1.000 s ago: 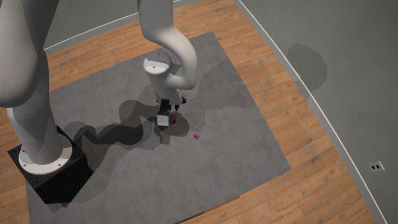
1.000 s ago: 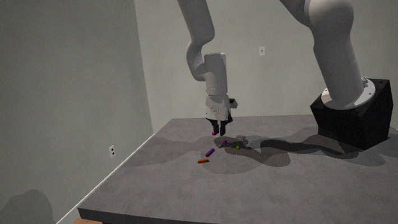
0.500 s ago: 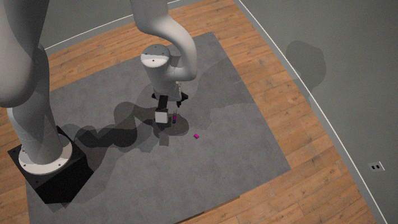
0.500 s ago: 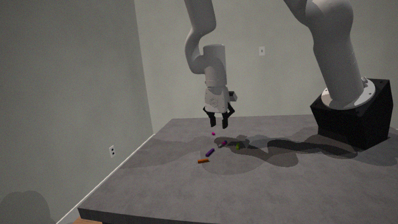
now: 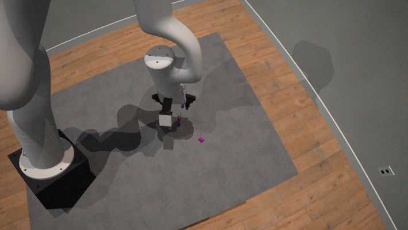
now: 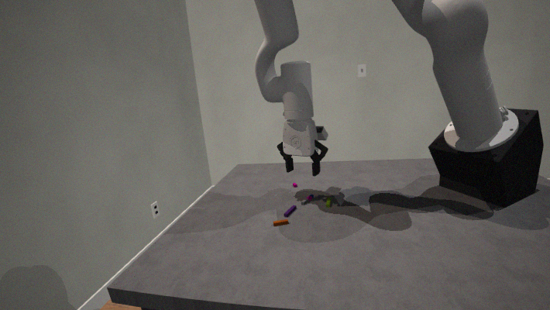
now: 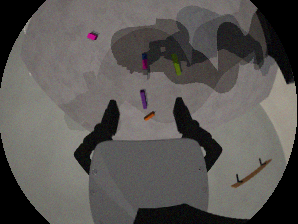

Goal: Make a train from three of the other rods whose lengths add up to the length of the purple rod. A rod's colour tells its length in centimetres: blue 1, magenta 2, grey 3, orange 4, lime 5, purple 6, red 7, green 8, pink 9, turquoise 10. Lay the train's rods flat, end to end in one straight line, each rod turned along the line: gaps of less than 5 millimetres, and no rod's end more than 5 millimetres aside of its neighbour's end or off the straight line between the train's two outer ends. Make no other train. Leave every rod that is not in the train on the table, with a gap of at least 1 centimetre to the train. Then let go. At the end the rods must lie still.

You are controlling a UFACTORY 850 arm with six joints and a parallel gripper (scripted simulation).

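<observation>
My gripper (image 6: 301,170) is open and empty, and it hangs well above the table; it also shows in the wrist view (image 7: 147,120). Below it lies the purple rod (image 6: 290,211), flat on the grey table top, also in the wrist view (image 7: 143,98). An orange rod (image 6: 280,222) lies just in front of it, apart from it. Farther back a magenta rod (image 7: 144,66) (image 6: 310,198) and a short blue rod (image 7: 144,56) lie end to end in the arm's shadow. A lime rod (image 6: 328,202) lies beside them. A second magenta rod (image 6: 294,184) lies alone. A grey rod is hard to tell from the table.
The arm's black base (image 6: 489,155) stands partway along one edge of the table. The table's edge runs along the wall side (image 6: 166,229). The wrist camera box (image 5: 165,119) hides part of the rods in the top view.
</observation>
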